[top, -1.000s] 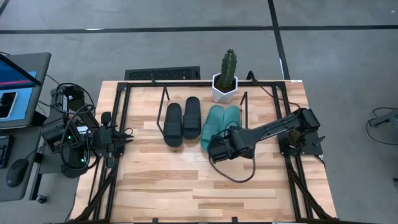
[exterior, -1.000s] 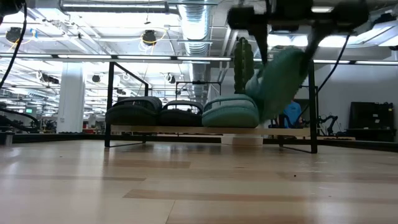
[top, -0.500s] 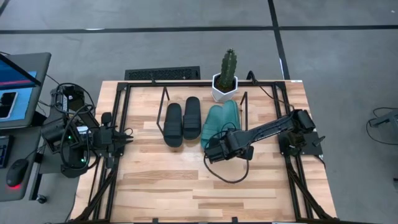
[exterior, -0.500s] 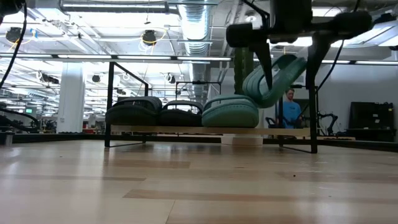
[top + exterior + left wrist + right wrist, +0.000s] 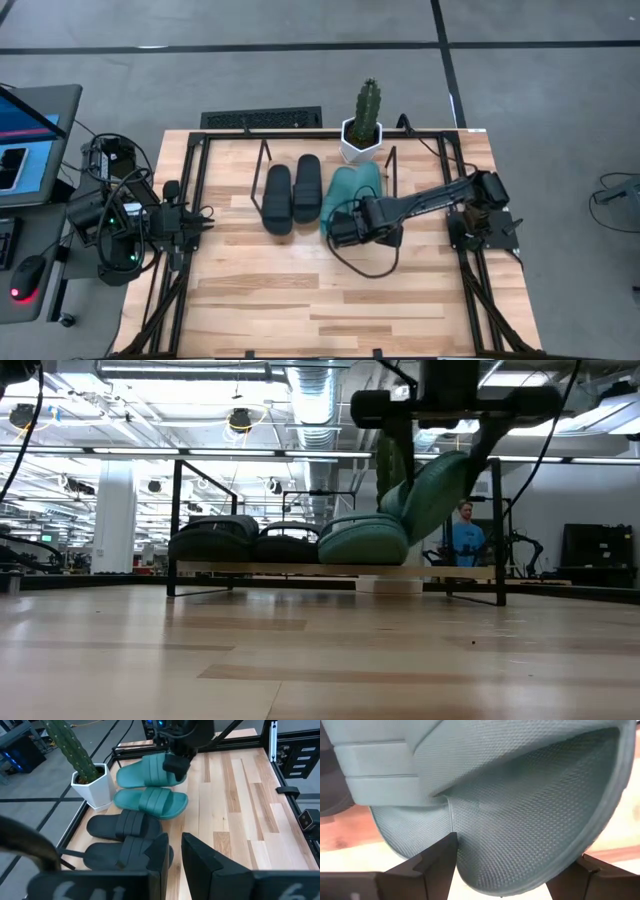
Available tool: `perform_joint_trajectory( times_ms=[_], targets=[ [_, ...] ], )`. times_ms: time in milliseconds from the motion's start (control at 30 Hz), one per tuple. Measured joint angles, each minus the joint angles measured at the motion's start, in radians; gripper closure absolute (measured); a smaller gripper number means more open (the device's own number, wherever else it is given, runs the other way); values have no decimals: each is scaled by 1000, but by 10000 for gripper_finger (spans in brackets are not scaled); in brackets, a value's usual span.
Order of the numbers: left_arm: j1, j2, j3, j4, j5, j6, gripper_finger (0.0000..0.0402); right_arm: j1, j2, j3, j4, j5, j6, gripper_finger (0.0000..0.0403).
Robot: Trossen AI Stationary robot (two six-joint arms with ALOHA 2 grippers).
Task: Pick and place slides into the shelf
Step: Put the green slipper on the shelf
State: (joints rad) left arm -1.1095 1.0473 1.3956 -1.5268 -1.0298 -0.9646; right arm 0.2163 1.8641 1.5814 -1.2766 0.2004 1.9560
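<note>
Two black slides (image 5: pixel 292 194) and one teal slide (image 5: pixel 362 540) lie side by side with their soles on the shelf (image 5: pixel 180 510), a low frame of thin black rods. My right gripper (image 5: pixel 348 228) stands at the shelf's near side, shut on the second teal slide (image 5: pixel 436 490), which is tilted just right of the resting teal one. In the left wrist view this held slide (image 5: pixel 147 770) shows above the resting teal slide (image 5: pixel 152 802). My left gripper (image 5: pixel 174 852) waits at the table's left edge, its fingers a narrow gap apart. My right gripper pinches the teal slide across its sole at the rounded end nearest the table's near edge (image 5: pixel 520 870), one finger (image 5: pixel 437 855) on each side edge. It comes slanting down from the near side. That end is raised; the far end dips behind the resting teal slide, contact unseen.
A potted cactus (image 5: pixel 362 135) stands just beyond the shelf's right end. A black floor grille lies past the table's far edge. Thick black rig rails (image 5: pixel 195 200) run along both sides. Bare wood lies between shelf and near edge. A person (image 5: pixel 465 532) stands in the room behind.
My right gripper has moved a little toward the far edge and the left, carrying the teal slide toward the shelf. The slide levelled briefly, then tipped steeper again, its far end now down beside the resting teal slide. The gripper stayed shut on it.
</note>
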Motion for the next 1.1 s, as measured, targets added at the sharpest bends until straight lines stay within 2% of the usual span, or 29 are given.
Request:
perform_joint_trajectory(
  times_ms=[200, 467, 667, 1000, 1100],
  targets=[
    [0, 0, 0, 9, 0, 0, 358, -36, 0, 0, 14, -30, -53, 148],
    [0, 0, 0, 22, 4, 6, 358, -13, 0, 0, 15, -52, -8, 132],
    [0, 0, 0, 22, 4, 6, 358, 26, 0, 0, 15, 10, 60, 132],
    [0, 0, 0, 22, 4, 5, 358, 27, 0, 0, 27, 55, 131, 132],
    [0, 0, 0, 23, 4, 5, 358, 18, 0, 0, 11, 41, 160, 132]
  ],
)
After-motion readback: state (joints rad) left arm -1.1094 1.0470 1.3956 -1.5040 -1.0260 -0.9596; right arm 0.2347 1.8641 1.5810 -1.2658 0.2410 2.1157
